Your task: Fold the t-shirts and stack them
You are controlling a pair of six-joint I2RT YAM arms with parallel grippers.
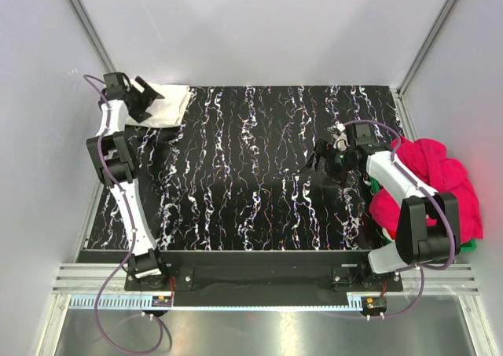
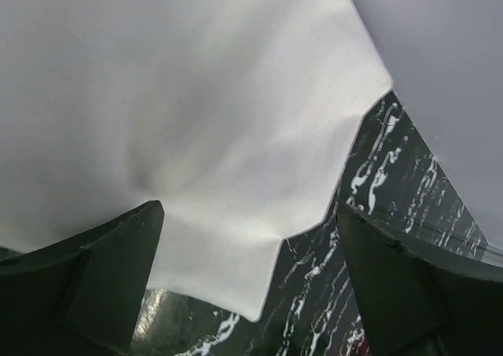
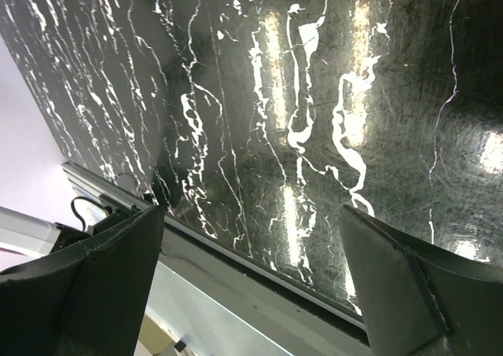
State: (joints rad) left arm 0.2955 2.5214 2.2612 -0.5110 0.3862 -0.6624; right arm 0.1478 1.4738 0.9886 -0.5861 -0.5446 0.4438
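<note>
A folded white t-shirt [image 1: 170,104] lies at the back left corner of the black marbled table [image 1: 251,167]; its print is hidden. My left gripper [image 1: 152,99] is open at its left edge. In the left wrist view the white shirt [image 2: 196,97] fills the top, and its corner lies between the spread fingers of the left gripper [image 2: 247,281], apart from both. A heap of magenta-pink t-shirts [image 1: 440,185] lies off the table's right edge. My right gripper [image 1: 317,161] is open and empty over the table, left of the heap. In the right wrist view the right gripper [image 3: 251,285] shows only bare table between its fingers.
A bit of green basket [image 1: 468,247] shows under the pink heap. Grey walls close in the back and both sides. The table's near edge and a metal rail [image 3: 236,293] show in the right wrist view.
</note>
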